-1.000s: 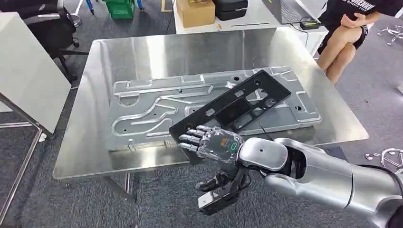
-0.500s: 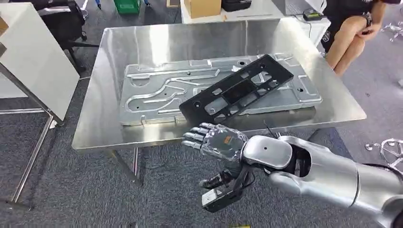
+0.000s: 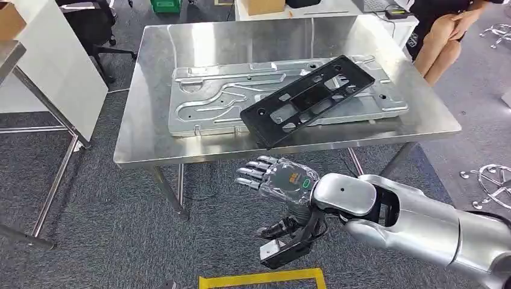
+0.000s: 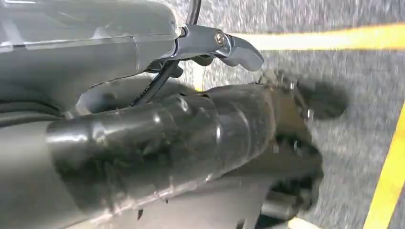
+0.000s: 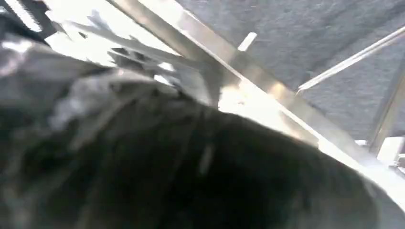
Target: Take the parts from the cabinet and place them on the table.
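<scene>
Black perforated plastic panel is laid diagonally across a grooved aluminium plate on the steel table; at six o'clock, the right hand is held empty, fingers loosely spread.

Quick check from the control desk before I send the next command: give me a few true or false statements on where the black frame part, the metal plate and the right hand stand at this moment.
1. The black perforated plastic frame lies diagonally across the silver machined metal plate. True.
2. The right hand grips the black frame. False: it holds nothing, fingers apart, off the near edge of the stainless steel table, over the carpet.
3. One corner of the black frame juts past the plate toward the table's near edge. True.
4. The metal plate stands upright against the table. False: it lies flat on the tabletop.
5. A person sits beyond the table's far right corner. True.
</scene>
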Controlling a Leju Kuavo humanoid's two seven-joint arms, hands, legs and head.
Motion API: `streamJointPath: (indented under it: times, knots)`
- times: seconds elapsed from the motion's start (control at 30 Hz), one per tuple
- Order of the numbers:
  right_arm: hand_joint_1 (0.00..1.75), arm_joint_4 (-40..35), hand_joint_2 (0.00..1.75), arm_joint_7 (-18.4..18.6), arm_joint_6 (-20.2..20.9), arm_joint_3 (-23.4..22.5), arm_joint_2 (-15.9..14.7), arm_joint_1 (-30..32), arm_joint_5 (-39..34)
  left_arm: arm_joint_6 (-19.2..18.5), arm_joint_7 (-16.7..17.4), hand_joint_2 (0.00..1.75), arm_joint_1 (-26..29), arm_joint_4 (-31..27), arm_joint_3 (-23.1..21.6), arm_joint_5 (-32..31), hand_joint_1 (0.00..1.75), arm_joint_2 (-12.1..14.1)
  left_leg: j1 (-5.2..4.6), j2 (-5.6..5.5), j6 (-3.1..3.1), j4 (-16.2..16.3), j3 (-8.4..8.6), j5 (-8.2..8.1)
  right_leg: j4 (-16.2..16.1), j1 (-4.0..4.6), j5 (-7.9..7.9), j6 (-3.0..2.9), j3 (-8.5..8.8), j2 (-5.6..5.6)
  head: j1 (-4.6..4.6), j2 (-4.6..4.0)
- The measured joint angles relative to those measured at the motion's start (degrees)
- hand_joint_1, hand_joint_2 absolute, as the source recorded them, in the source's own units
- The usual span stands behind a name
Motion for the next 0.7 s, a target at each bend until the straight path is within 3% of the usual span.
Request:
streamJointPath:
  times: [0.03,0.07,0.1,0.13,0.2,0.23,0.27,0.3,0.33,0.37,0.4,0.43,0.47,0.53,0.57,0.6,0.63,0.7]
  knots:
    - [0.00,0.00,0.00,0.02,0.00,0.11,-0.11,-0.03,0.11,0.00,0.00,0.00,0.01,0.00,-0.02,0.00,0.00,0.00,0.08,-0.02,-0.34,-0.47,-0.05,0.80,-0.49,0.13,0.45,-0.30,-0.09,-0.07,0.04,0.00]
    - [0.00,0.02,0.00,0.00,-0.02,0.11,-0.11,0.11,0.15,0.00,-0.02,0.00,0.21,0.02,-0.04,0.00,0.00,0.00,-0.38,-0.19,-0.72,-0.87,-0.37,1.16,-1.59,-0.49,1.76,-0.65,-0.52,-0.24,0.11,0.00]
    - [0.00,0.00,0.00,0.00,-0.11,0.13,-0.11,0.11,0.22,0.02,-0.04,0.00,0.09,0.00,-0.04,-0.02,0.00,0.04,-0.13,-0.25,-0.99,0.05,-0.76,-1.00,-2.07,-0.78,2.77,-0.57,-0.95,-0.73,0.00,0.00]
    - [0.00,-0.04,0.00,0.00,-0.22,0.15,-0.11,0.15,0.26,0.02,-0.09,0.00,0.07,0.02,-0.07,-0.02,0.00,0.09,-0.11,-0.23,-1.12,2.36,-1.61,-4.71,-2.20,-0.92,3.55,-1.24,-1.89,-0.70,-0.15,0.00]
    - [0.00,-0.02,0.00,0.00,-0.28,0.18,-0.15,0.37,0.41,0.02,-0.17,0.00,0.10,0.02,-0.07,-0.02,0.00,0.15,0.23,-0.15,-1.70,10.20,-3.18,-11.50,-2.12,-1.03,5.11,-1.20,-3.93,-0.77,-0.15,0.00]
    - [0.00,0.00,0.00,0.02,-0.42,0.18,-0.15,0.42,0.63,0.00,-0.18,0.00,0.09,0.02,-0.09,-0.02,0.00,0.15,0.38,-0.15,-2.02,14.20,-3.87,-12.87,-2.01,-1.09,5.92,-1.10,-4.87,-0.80,-0.20,0.00]
    - [0.00,0.00,0.00,0.02,-0.54,0.22,-0.15,0.55,0.74,0.02,-0.20,0.00,0.09,0.00,-0.09,-0.02,0.00,0.17,0.50,-0.14,-2.32,17.25,-4.00,-11.77,-1.70,-1.19,6.81,-0.88,-6.26,-0.80,-0.20,0.00]
    - [0.00,0.00,0.00,0.02,-0.61,0.26,-0.15,0.73,0.76,0.02,-0.24,0.00,0.08,0.02,-0.09,-0.02,0.00,0.20,0.59,-0.13,-2.57,17.82,-3.13,-9.24,-1.34,-1.36,7.46,-0.60,-7.49,-0.82,-0.20,0.00]
    - [0.00,0.00,0.00,0.02,-0.63,0.28,-0.17,0.90,0.83,0.02,-0.26,0.00,0.08,0.02,-0.09,-0.02,0.00,0.24,0.72,-0.12,-2.81,16.22,-1.12,-6.34,-0.81,-1.56,8.01,-0.26,-8.84,-0.84,-0.18,0.00]
    - [0.00,0.02,0.00,0.02,-0.63,0.28,-0.17,0.94,0.85,0.02,-0.26,0.00,0.08,0.00,-0.09,-0.02,0.00,0.26,0.91,-0.10,-3.05,12.58,2.00,-4.80,-0.07,-1.77,8.51,0.09,-10.11,-0.87,-0.20,0.00]
    - [0.00,0.00,1.75,0.02,-0.68,0.28,-0.17,0.87,0.85,0.02,-0.28,0.00,0.02,0.00,-0.09,-0.02,0.00,0.28,1.17,-0.08,-3.20,7.81,5.83,-5.74,0.87,-1.73,8.81,0.45,-10.96,-0.85,-0.22,0.00]
    - [0.00,0.00,1.75,0.02,-0.79,0.17,-0.26,0.87,0.90,0.02,-0.31,0.00,-0.04,0.00,-0.11,-0.02,0.00,0.31,0.85,-0.13,-3.36,1.71,9.99,-9.41,1.73,-1.54,8.99,0.73,-11.90,-0.78,-0.35,0.00]
    - [0.00,0.02,1.75,0.04,-0.83,0.09,-0.42,0.98,0.92,0.02,-0.35,0.00,-0.11,0.02,-0.11,-0.04,0.00,0.33,0.70,-0.31,-1.98,-0.08,10.71,-10.84,2.15,-1.52,9.28,1.05,-12.00,-0.89,-0.13,0.00]
    - [0.00,0.04,1.75,0.02,-0.98,0.11,-0.52,0.94,1.00,0.02,-0.44,0.00,-0.06,0.00,-0.15,-0.04,0.00,0.35,0.35,-0.30,-1.19,0.38,9.95,-10.17,1.60,-1.56,10.58,1.76,-11.91,-0.97,-0.18,0.00]
    - [0.00,0.11,1.75,0.02,-0.96,0.18,-0.68,1.10,1.03,0.02,-0.44,0.00,0.09,0.00,-0.15,-0.04,0.00,0.31,0.51,-0.23,-0.41,0.09,9.39,-9.32,1.36,-1.67,11.25,2.17,-12.23,-0.94,-0.11,0.00]
    - [0.00,0.13,1.75,0.02,-0.96,0.28,-0.90,1.23,1.09,0.02,-0.44,0.00,-0.03,0.00,-0.15,-0.04,0.00,0.31,0.77,0.25,0.24,-0.05,8.73,-8.52,2.08,-2.06,9.55,2.49,-12.84,-0.60,-0.24,0.00]
    - [0.00,0.13,1.75,0.02,-1.03,0.31,-0.98,1.29,1.09,0.02,-0.44,0.00,-0.08,0.02,-0.17,-0.04,0.00,0.31,0.78,0.31,0.78,-0.04,7.93,-7.69,3.86,-1.99,6.15,2.67,-13.70,-0.52,-0.07,0.00]
    - [0.00,0.13,1.75,0.02,-1.09,0.31,-1.29,1.32,1.18,0.02,-0.44,0.00,-0.03,0.00,-0.17,-0.04,0.00,0.31,0.72,0.43,1.16,0.03,5.96,-6.06,11.32,-2.08,-0.65,3.17,-15.51,-0.41,0.02,0.00]
